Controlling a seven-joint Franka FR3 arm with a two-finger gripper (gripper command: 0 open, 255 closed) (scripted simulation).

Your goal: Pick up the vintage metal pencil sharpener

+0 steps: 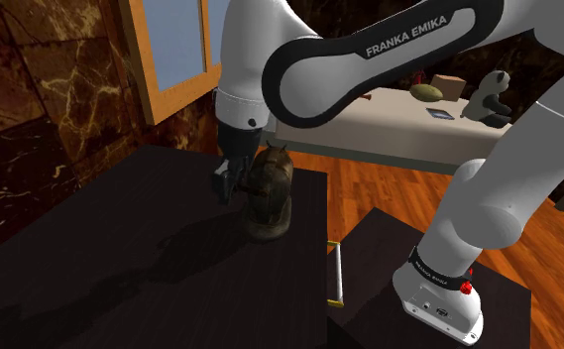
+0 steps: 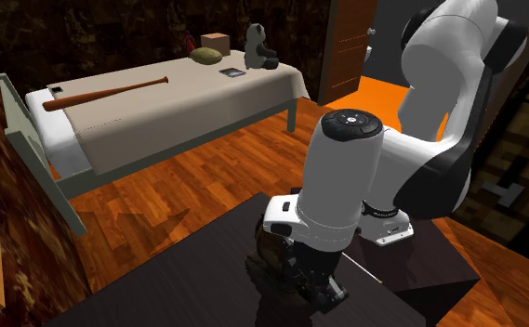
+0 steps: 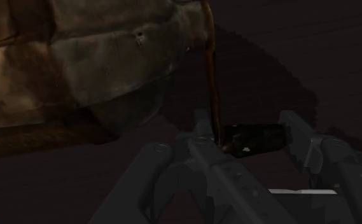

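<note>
In the shoulder view, the gripper (image 1: 228, 184) is sitting low at 9 o'clock of the pencil sharpener (image 1: 268, 193), probably because the crank handle (image 3: 252, 139) is sticking out there and is offering a narrow part. Its 2 fingers (image 3: 205, 130) are clasping this handle at both ends. The sharpener is standing upright on the dark table (image 1: 121, 263), looking brown, dull and tarnished.

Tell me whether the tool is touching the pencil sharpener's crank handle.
Touching. In the wrist view the tool clasps the dark crank handle of the pencil sharpener, with no gap at either finger.
</note>
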